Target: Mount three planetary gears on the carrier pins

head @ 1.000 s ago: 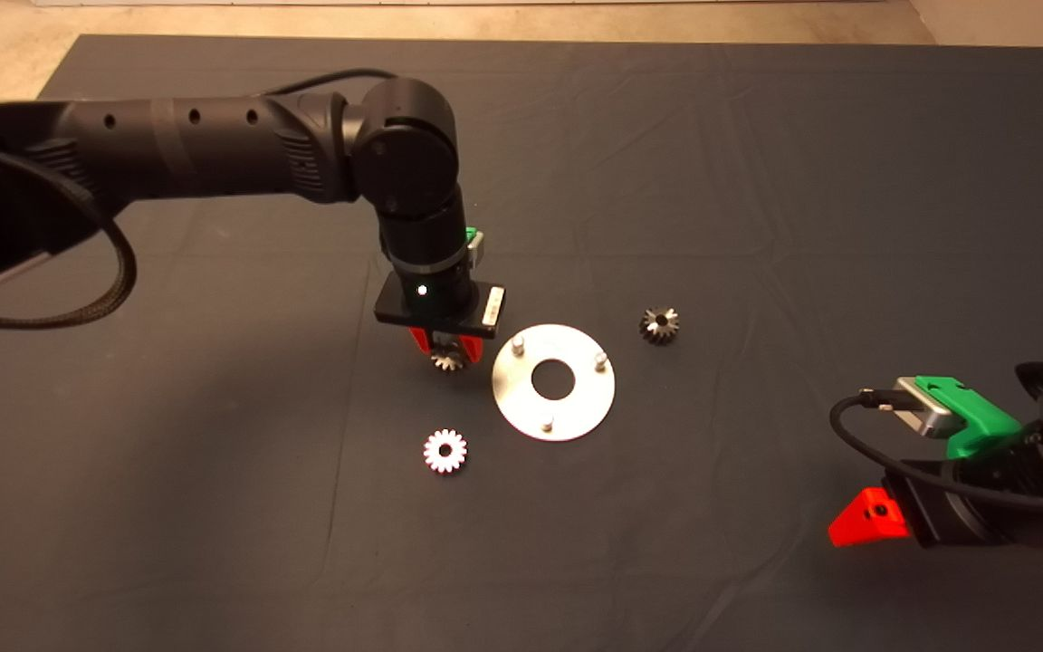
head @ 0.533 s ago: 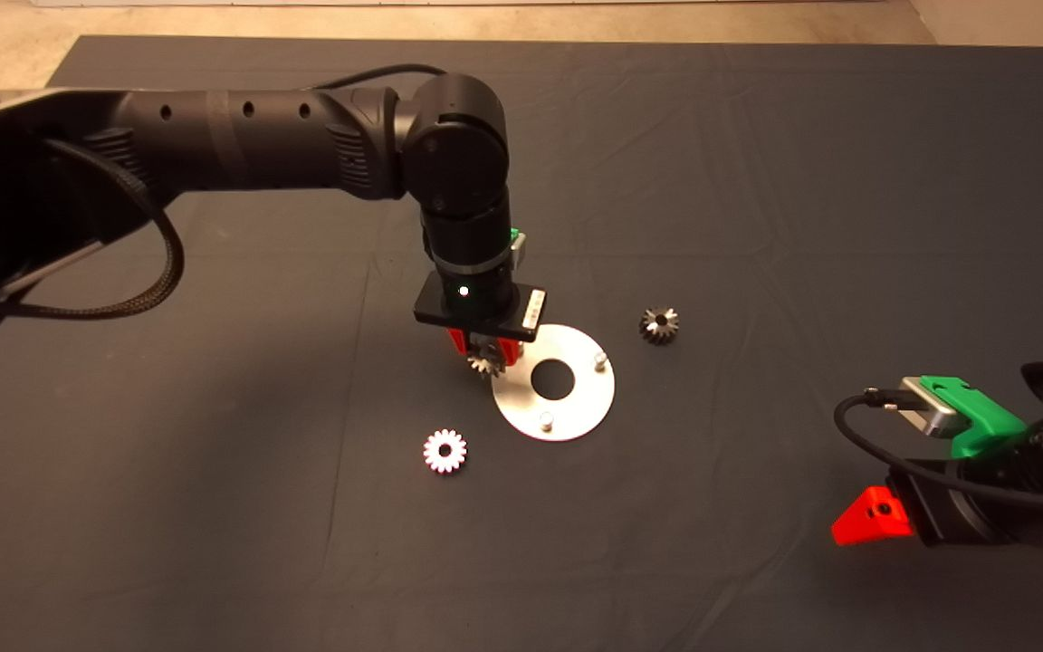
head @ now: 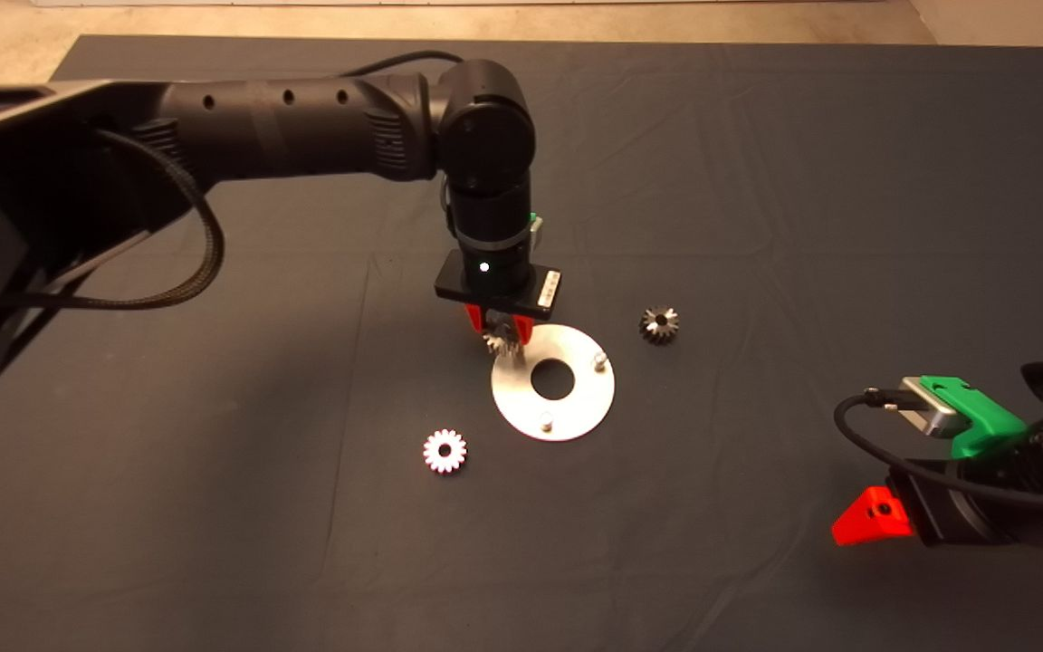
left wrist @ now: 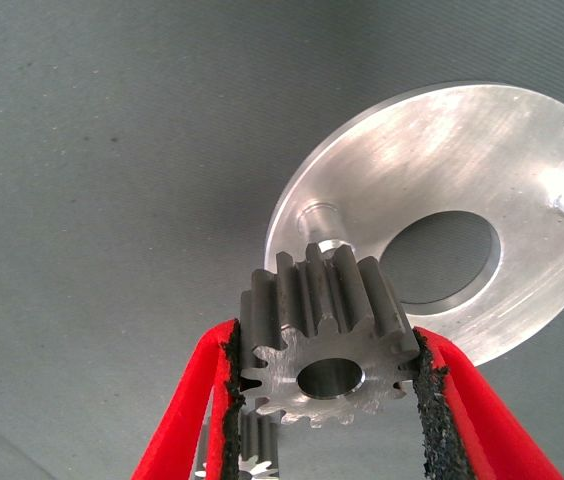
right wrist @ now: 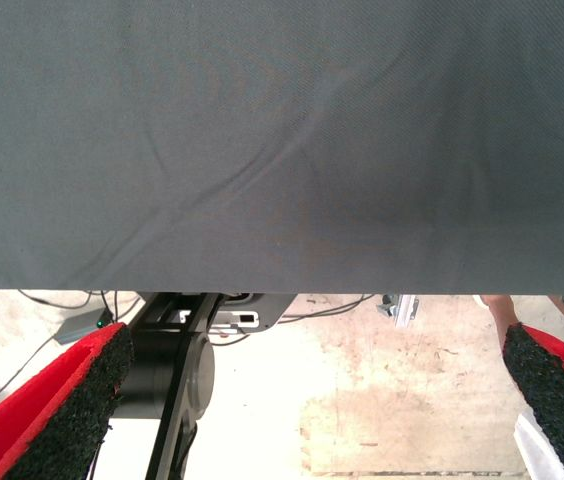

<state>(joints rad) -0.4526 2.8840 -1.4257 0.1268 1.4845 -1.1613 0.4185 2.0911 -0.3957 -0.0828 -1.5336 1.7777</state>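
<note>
Above the disc's (head: 554, 382) rim, the left gripper (left wrist: 327, 385) is clamping a gear (left wrist: 327, 345), bore facing the pin (left wrist: 320, 219) just beyond; the right gripper (right wrist: 312, 395) is idling wide.

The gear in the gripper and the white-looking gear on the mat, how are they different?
The held gear is clamped in the left gripper, up over the disc near a pin; the loose gear lies flat on the mat, off the disc. The held gear looks grey; the loose gear looks bright white. Both have teeth and a centre hole.

left gripper (head: 505, 336) carried its gear (head: 497, 342) rightward (now over the disc (head: 576, 412) edge)
</note>
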